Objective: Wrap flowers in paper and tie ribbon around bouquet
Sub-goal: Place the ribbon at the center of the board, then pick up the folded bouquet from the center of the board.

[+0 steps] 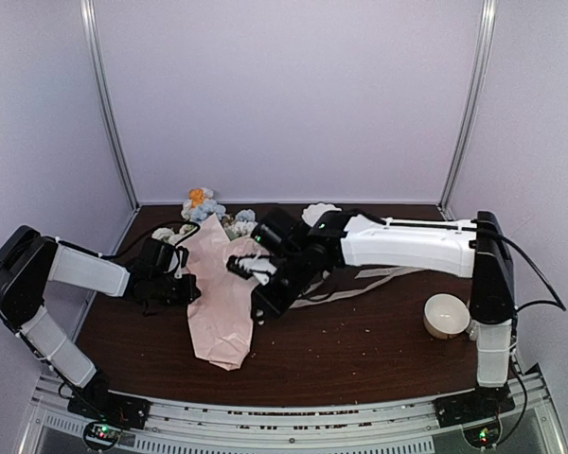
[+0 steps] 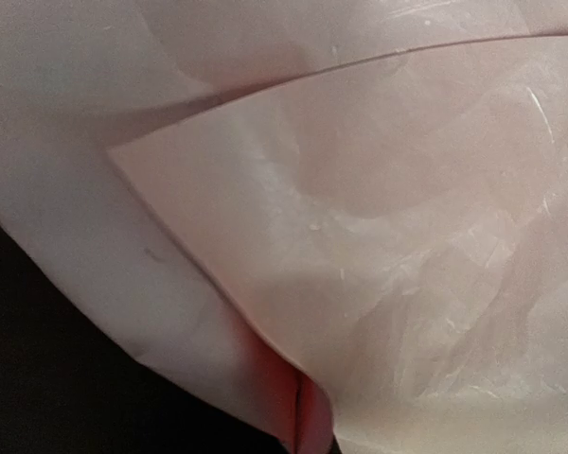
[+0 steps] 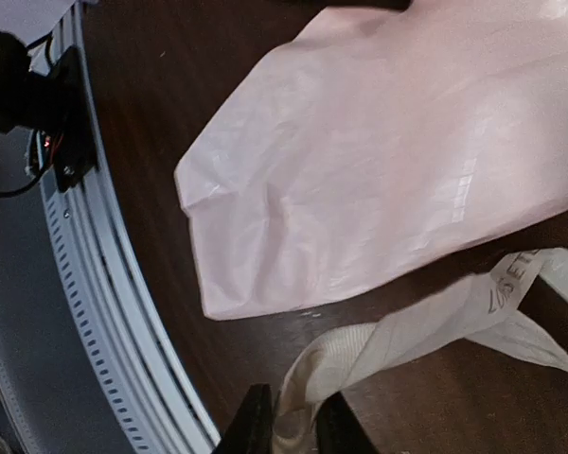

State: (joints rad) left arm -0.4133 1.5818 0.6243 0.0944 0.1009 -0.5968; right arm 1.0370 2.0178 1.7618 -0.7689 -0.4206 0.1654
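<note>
dark table (image 1: 388, 331): paper (image 1: 222, 303) hides stems of the flowers (image 1: 204, 203).

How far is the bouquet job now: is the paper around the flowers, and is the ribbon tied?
Wrapping done, it seems: the paper lies as a cone with the flowers at its far end. In hand: the fingers of the right gripper pinch the ribbon, which lies beside the cone, not around it. The left gripper is shut at the paper's edge. Left: tying the ribbon.
</note>
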